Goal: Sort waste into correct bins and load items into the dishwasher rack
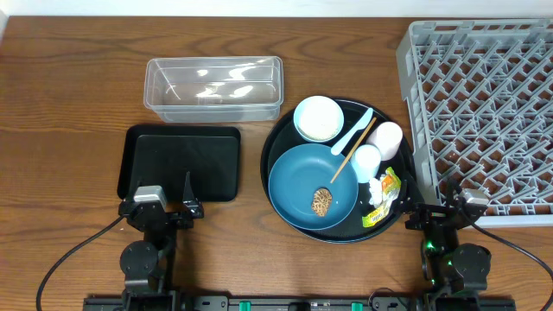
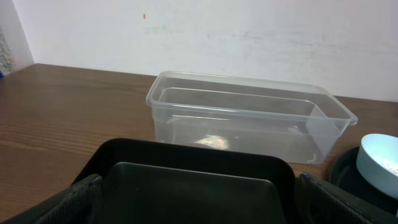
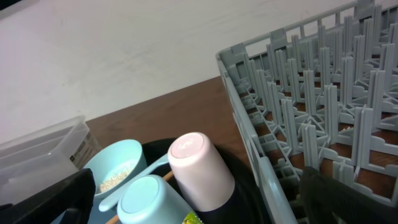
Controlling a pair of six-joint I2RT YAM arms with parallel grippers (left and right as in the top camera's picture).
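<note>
A round black tray (image 1: 285, 138) holds a large blue plate (image 1: 298, 177) with a brown food lump (image 1: 321, 203). On the tray are also a pale blue bowl (image 1: 318, 118) with rice grains (image 3: 115, 180), a light blue spoon (image 1: 354, 131), a wooden stick (image 1: 352, 151), two upside-down cups (image 1: 386, 138) (image 1: 367, 161), a yellow-green wrapper (image 1: 386, 188) and a white wad (image 1: 373, 192). The clear tub (image 1: 212, 86) and the shallow black tray (image 1: 181, 162) lie to the left. The grey rack (image 1: 484, 112) is at the right. My left gripper (image 1: 162, 194) is open over the black tray's near edge. My right gripper (image 1: 439, 209) is open between the round tray and the rack.
The rack's near left corner (image 3: 261, 168) stands close beside my right gripper. The pink cup (image 3: 199, 171) and the blue cup (image 3: 146, 199) are just ahead of it. The tub (image 2: 249, 118) sits behind the black tray (image 2: 186, 186) in the left wrist view.
</note>
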